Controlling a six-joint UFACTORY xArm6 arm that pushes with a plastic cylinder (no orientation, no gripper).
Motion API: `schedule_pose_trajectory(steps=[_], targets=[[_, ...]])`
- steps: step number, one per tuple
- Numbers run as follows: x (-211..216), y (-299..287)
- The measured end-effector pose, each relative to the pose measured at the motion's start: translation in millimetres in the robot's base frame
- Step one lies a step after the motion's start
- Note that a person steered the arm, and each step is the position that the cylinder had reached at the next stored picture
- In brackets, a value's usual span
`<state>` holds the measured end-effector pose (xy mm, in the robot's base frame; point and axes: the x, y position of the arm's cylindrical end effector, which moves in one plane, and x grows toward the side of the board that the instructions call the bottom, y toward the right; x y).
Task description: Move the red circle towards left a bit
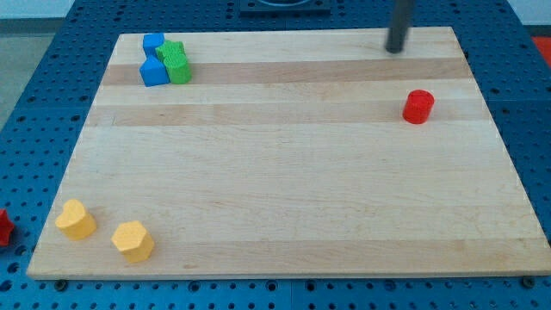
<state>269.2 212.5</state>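
The red circle is a short red cylinder standing near the view's right edge of the wooden board. My tip is at the board's top edge on the right, above the red circle and slightly to its left, well apart from it. Nothing touches the red circle.
Two blue blocks and two green blocks cluster at the top left. Two yellow blocks sit at the bottom left. A red piece shows off the board at the left edge.
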Motion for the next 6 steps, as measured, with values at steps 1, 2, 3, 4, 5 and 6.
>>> schedule_pose_trajectory(steps=[1, 2, 3, 4, 5, 6], targets=[[72.9, -23.0], [133.7, -67.3], [83.1, -36.3], [50.3, -36.3], [30.1, 54.9], [70.9, 85.9]])
